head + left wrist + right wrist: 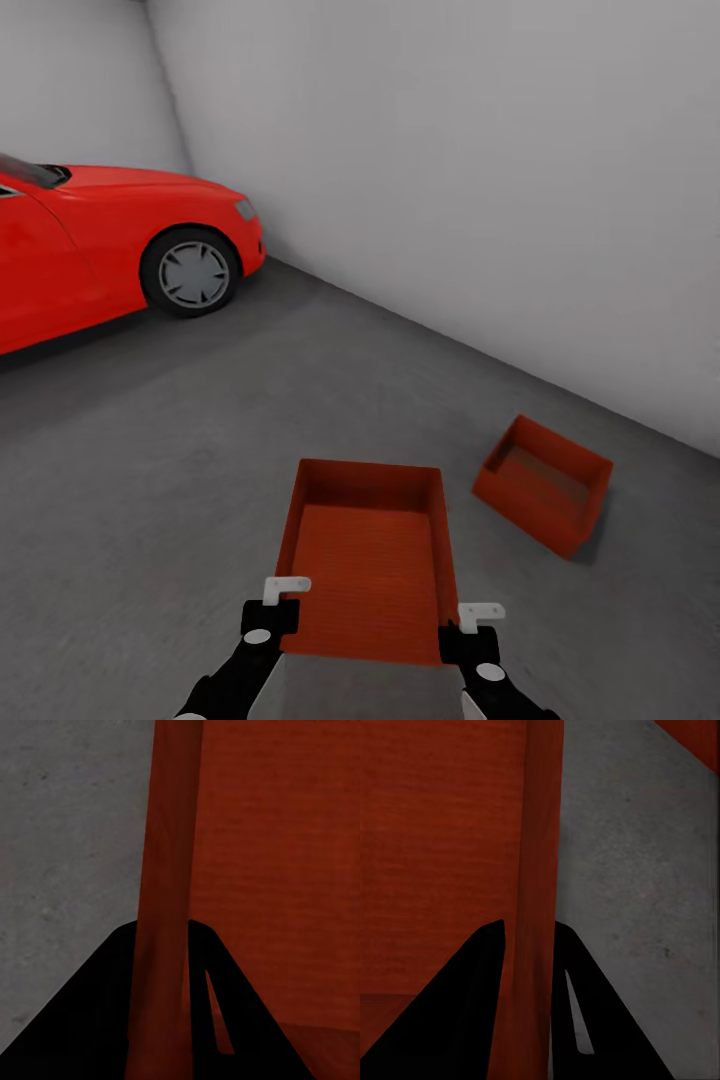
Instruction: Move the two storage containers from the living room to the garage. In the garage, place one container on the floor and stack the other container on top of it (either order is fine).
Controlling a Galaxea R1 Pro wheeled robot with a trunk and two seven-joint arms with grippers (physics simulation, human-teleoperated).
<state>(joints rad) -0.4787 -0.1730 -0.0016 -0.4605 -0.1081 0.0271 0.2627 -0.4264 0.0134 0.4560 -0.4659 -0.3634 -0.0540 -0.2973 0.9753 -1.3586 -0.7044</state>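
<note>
I am in the garage. One orange-red storage container (pixel 365 570) is held level in front of me, over the dark grey floor (pixel 150 480), its ribbed bottom showing. My left gripper (pixel 270 615) is shut on its left side wall near the close corner, and that wall (pixel 169 870) runs between the black fingers (pixel 105 1012). My right gripper (pixel 470 635) is shut on the right side wall (pixel 540 855) in the same way. The other storage container (pixel 543 485) sits on the floor ahead to the right, turned at an angle. Its corner (pixel 697 739) shows in the right wrist view.
A red car (pixel 100 240) stands at the left, its front wheel (pixel 192 272) towards me. A plain white wall (pixel 450 180) runs close behind the container on the floor. Open concrete lies between the car and the containers.
</note>
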